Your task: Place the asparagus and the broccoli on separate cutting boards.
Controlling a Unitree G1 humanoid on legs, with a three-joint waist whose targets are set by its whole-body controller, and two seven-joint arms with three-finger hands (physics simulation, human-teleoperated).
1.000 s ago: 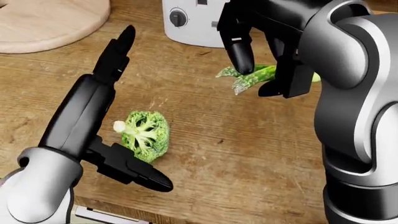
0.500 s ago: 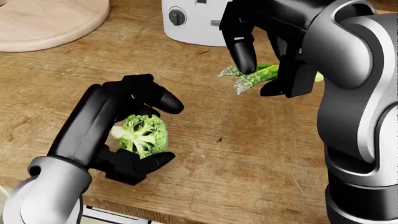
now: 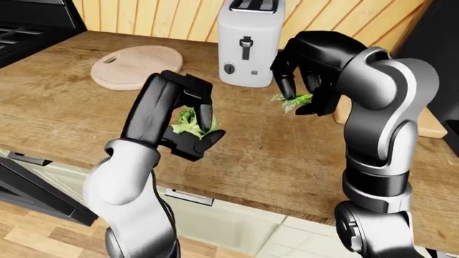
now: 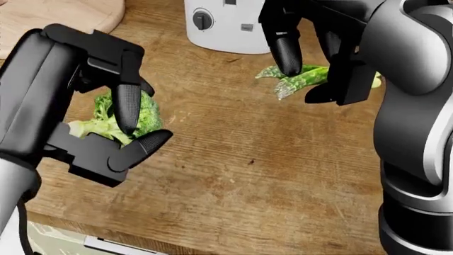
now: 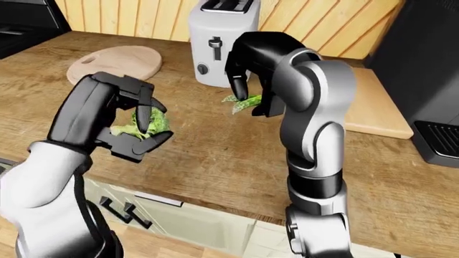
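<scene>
Since half a second ago: broccoli (image 4: 120, 114) lifted clear of the wooden counter (image 4: 248, 175), left hand (image 4: 106, 106) raised with it, fingers wrapped round the floret. Head view: florets caged between dark fingers, pale stalk end poking toward the view's left; right hand (image 4: 315, 58) curled over the asparagus (image 4: 301, 77), spears pinched between fingers, tips pointing to the view's left, long axis running left to right, butt ends showing past the right side of the hand. Left-eye view: round cutting board (image 3: 136, 66) up and left of the held broccoli, nearest to the left hand, beside the white toaster (image 3: 249, 43); contact between asparagus and counter impossible to judge. Right-eye view: rectangular cutting board (image 5: 369, 107) to the right of the right arm, partly blocked by it, the nearer board for the asparagus; dark appliance (image 5: 430, 70) at the right edge cut off by the frame.
</scene>
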